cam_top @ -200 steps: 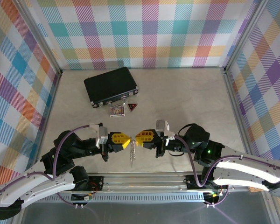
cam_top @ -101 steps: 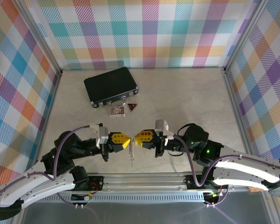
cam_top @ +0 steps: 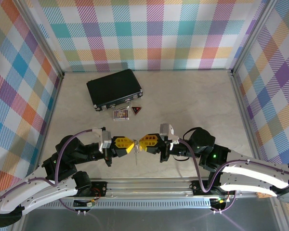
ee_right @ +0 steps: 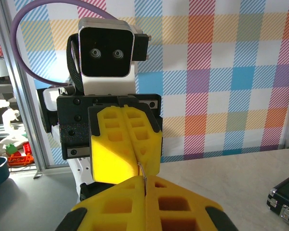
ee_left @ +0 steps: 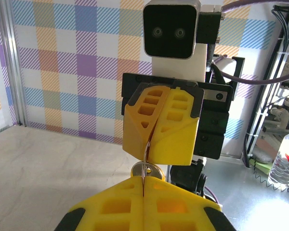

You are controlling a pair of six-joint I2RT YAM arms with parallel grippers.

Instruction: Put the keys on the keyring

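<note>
Hands stay close together: left hand (cam_top: 126, 144) and right hand (cam_top: 145, 143) now sit tip to tip above the counter (cam_top: 192, 106); a second ago they were already close. Left is clamped on the keyring (cam_top: 135, 143), with its chain (cam_top: 136, 156) hanging shorter below. Right's fingers are pressed together on a thin metal sliver; key or ring, we can't tell. Threading looks underway, not confirmed.

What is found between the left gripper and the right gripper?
A key and the keyring with its hanging chain, pinched between the left gripper and the right gripper. This shows in the top external and left wrist views.
</note>
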